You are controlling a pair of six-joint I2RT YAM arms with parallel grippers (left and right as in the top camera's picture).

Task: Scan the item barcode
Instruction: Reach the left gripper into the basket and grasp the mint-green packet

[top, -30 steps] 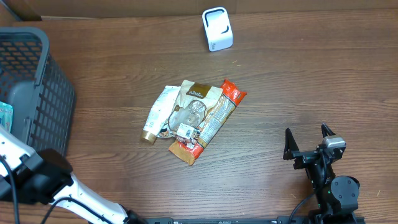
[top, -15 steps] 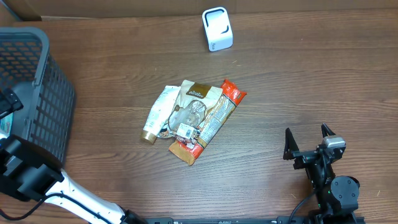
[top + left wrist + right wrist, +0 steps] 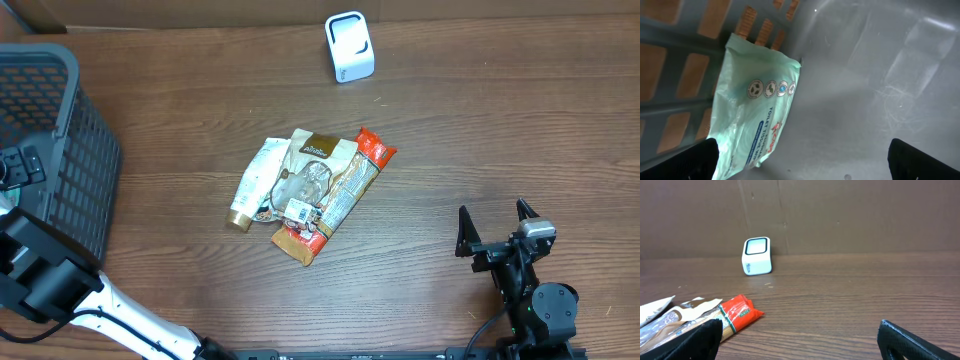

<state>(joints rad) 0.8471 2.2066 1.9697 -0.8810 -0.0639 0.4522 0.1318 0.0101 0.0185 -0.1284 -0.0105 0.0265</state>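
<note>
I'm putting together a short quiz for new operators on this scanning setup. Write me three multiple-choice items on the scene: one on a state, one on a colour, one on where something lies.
1. The right gripper is:
A. shut on a packet
B. open and empty
C. shut on nothing

2. The scanner at the far side of the table is:
A. white
B. red
C. black

3. The green pack lies:
A. beside the scanner
B. under the right gripper
C. inside the basket

Answers:
1 B: its fingers stand wide apart with nothing between them.
2 A: its casing shows white in both the overhead and right wrist views.
3 C: the left wrist view shows it on the basket's floor, against the slotted wall.
</note>
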